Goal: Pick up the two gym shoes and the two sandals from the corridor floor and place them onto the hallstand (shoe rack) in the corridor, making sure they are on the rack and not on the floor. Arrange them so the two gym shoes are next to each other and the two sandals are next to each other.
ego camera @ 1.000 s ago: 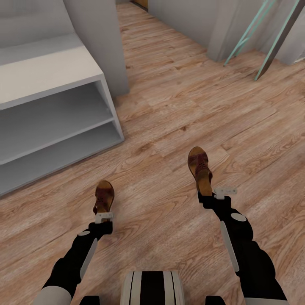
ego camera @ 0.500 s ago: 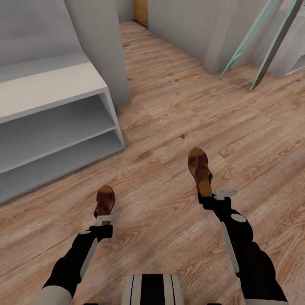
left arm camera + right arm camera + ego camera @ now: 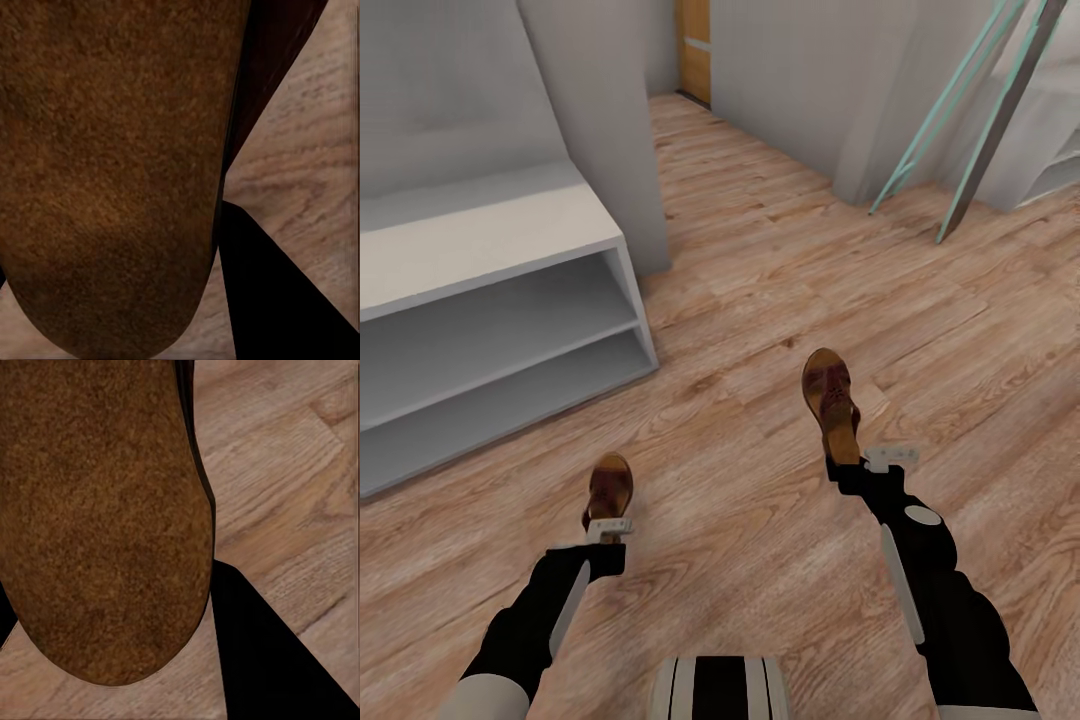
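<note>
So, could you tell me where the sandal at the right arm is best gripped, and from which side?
Probably at the heel end, from behind, as the right gripper now meets it. That sandal points its toe away from the robot, and its straps crowd the front half, so the flat tan footbed at the heel looks like the easiest part for the jaws.

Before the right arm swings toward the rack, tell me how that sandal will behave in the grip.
Held at the heel, the right gripper's sandal sticks out forward, so it may droop or pivot. Its flat footbed looks fairly stiff. The open straps suggest it is light.
</note>
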Controlling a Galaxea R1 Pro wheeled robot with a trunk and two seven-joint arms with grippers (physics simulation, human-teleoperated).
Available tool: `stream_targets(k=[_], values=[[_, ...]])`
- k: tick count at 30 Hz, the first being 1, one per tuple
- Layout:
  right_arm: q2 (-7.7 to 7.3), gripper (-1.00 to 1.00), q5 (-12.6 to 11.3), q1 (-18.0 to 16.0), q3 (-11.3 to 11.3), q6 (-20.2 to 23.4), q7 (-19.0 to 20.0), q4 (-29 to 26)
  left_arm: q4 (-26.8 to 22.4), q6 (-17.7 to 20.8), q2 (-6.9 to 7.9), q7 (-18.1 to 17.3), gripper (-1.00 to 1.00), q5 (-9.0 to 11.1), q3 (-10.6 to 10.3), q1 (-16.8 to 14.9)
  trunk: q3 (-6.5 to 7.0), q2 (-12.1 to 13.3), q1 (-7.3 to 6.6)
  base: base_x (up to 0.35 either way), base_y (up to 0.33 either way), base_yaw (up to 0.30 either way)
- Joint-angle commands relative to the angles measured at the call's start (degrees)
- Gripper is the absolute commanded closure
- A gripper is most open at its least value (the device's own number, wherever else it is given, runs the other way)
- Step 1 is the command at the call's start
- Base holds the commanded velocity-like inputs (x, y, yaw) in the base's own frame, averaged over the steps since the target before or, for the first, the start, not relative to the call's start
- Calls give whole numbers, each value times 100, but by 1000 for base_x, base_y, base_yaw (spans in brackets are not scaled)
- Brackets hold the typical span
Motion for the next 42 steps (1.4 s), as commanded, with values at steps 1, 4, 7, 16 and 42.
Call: stream_targets(k=[1, 4, 7, 16, 42], values=[[1, 100, -20, 0, -2, -1, -1, 2, 0, 11, 0, -15, 100, -18, 0, 0, 32, 2, -2, 0, 0, 0], [0, 100, -20, 0, -4, -3, -1, 9, 4, 36, 0, -16, 100, -18, 0, 1, 124, 6, -10, 0, 0, 0], [3, 100, -18, 0, -2, -25, -1, 20, 6, 49, 0, -17, 100, -2, 0, 1, 217, 10, -18, 0, 0, 0], [-1, 100, -17, 0, 1, -47, 7, 31, 9, 57, 0, -21, 100, 13, 4, -1, 449, 22, -41, 0, 0, 0], [4, 100, -9, 0, 7, -47, -1, 147, 8, 57, 9, -24, 100, 33, 18, 2, 1005, 250, -205, 0, 0, 0]])
